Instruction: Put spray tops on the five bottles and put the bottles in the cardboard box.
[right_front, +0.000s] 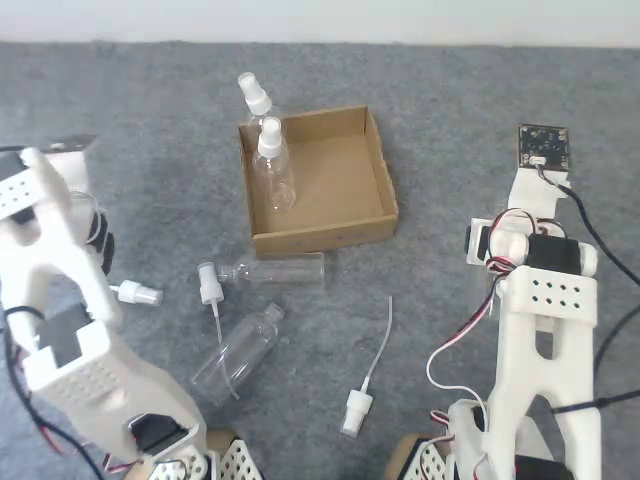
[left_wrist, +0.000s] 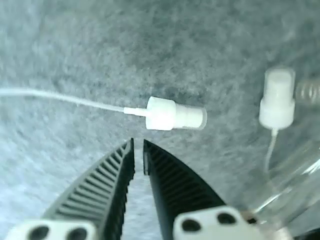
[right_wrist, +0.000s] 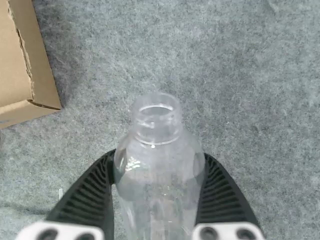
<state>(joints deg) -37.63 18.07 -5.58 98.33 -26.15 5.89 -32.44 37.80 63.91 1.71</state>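
My left gripper (left_wrist: 138, 145) is shut and empty, its tips just short of a white spray top (left_wrist: 175, 115) lying on the carpet with its thin tube trailing away. That spray top (right_front: 138, 293) lies beside the left arm in the high view. My right gripper (right_wrist: 159, 157) is shut on a clear bottle (right_wrist: 157, 150) whose neck is bare. The cardboard box (right_front: 380, 170) holds two topped bottles (right_front: 275, 170). One of them stands in its far left corner. Two clear bottles (right_front: 275, 270) (right_front: 240, 350) lie in front of the box.
Another spray top (right_front: 210, 285) lies by the lying bottles, and it shows as the spray top (left_wrist: 276, 105) in the left wrist view. A third spray top (right_front: 357, 410) with a long tube lies near the front. A box corner (right_wrist: 25, 65) is near the held bottle.
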